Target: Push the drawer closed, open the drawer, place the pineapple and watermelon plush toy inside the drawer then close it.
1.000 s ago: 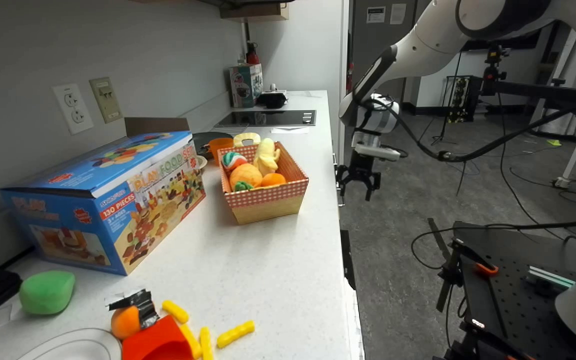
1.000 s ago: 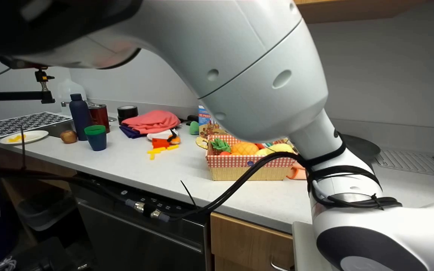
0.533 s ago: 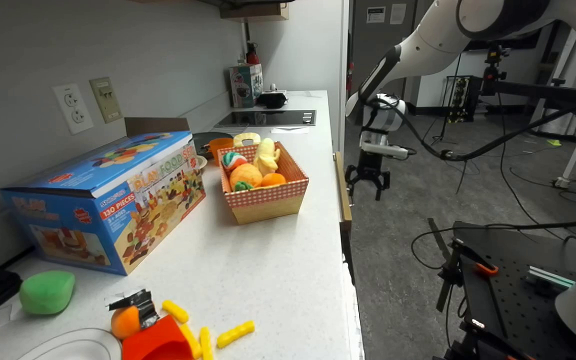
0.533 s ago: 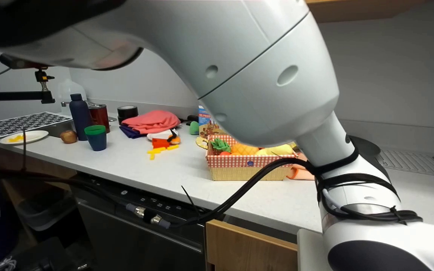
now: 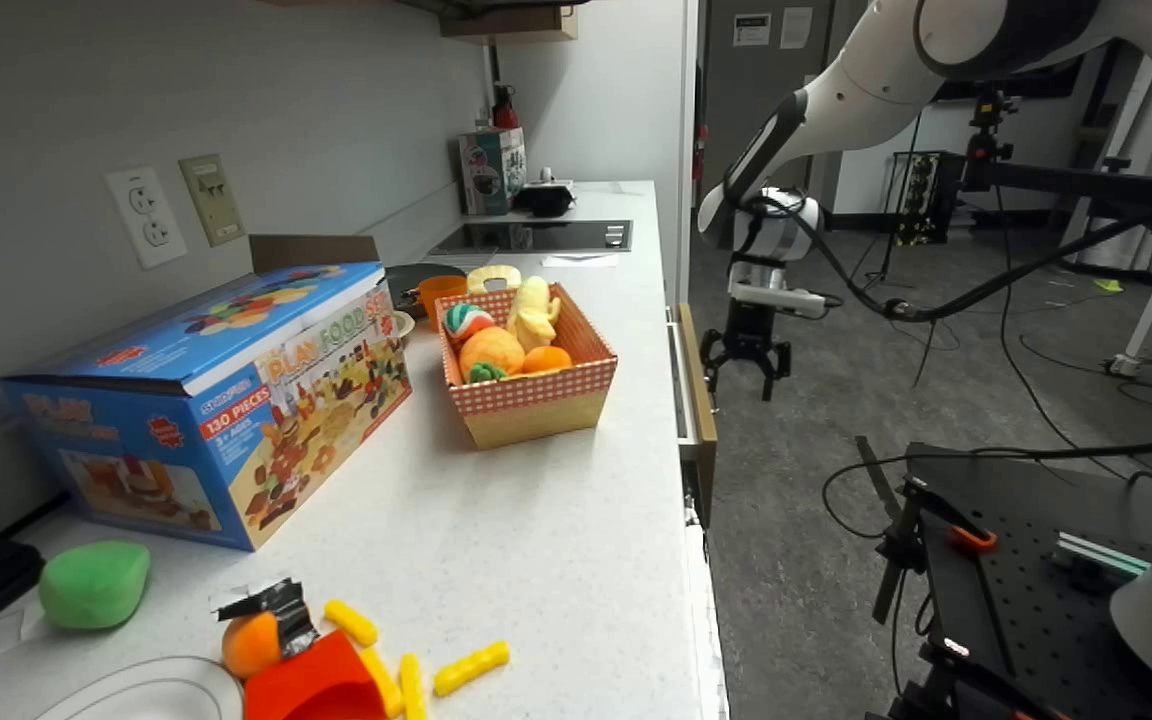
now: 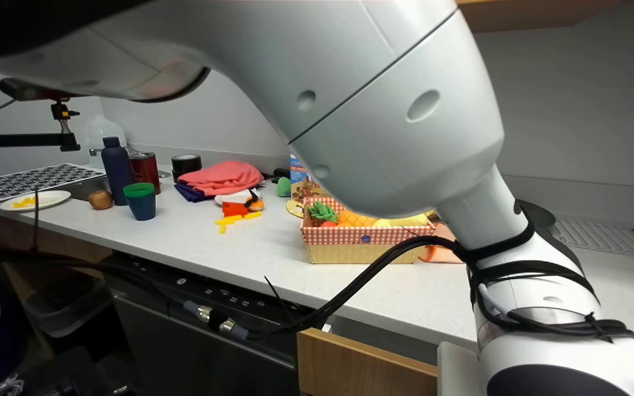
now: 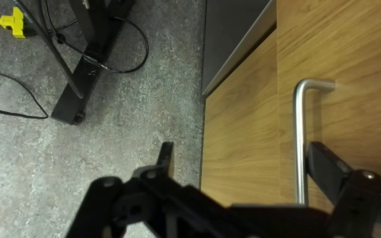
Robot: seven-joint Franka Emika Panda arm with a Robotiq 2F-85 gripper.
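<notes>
Spread hand (image 7: 241,150), one finger (image 7: 327,165) behind a metal handle (image 7: 299,138)

My hand is spread wide. In the wrist view one black finger stands between the handle and the front of the drawer (image 6: 369,366), just beside the metal; the other finger is out on the floor (image 7: 150,109) side, well apart from it. The handle is smooth, round in section, and bent square at the end I can see. The drawer stands partly out below the table (image 5: 536,540) edge, its front a flat tan wooden panel with long, streaky grain. The floor beneath is grey and mottled.

On the pale, smooth table a basket (image 5: 536,420) flares upward, a red-and-white checked band over straw-coloured walls that look woven. The plush toys lie inside it: the pineapple (image 5: 492,352), plump and orange-yellow with stubby green leaves, and the watermelon (image 5: 466,320), a ball striped green, white and red. Near them are a curved yellow banana (image 5: 533,320) and a rounded orange (image 5: 547,359).

Four soft fruits show in one basket. On the table, in an exterior view, I count four wavy yellow sticks (image 5: 471,668) next to one red piece (image 5: 311,683), with one orange ball (image 5: 251,645) right beside it, one white plate (image 5: 141,698), one rounded green lump (image 5: 94,585) and one printed cardboard box (image 5: 276,400). In an exterior view stand one dark blue bottle (image 6: 117,173), one red tumbler (image 6: 146,173) and one green-rimmed cup (image 6: 140,202).
</notes>
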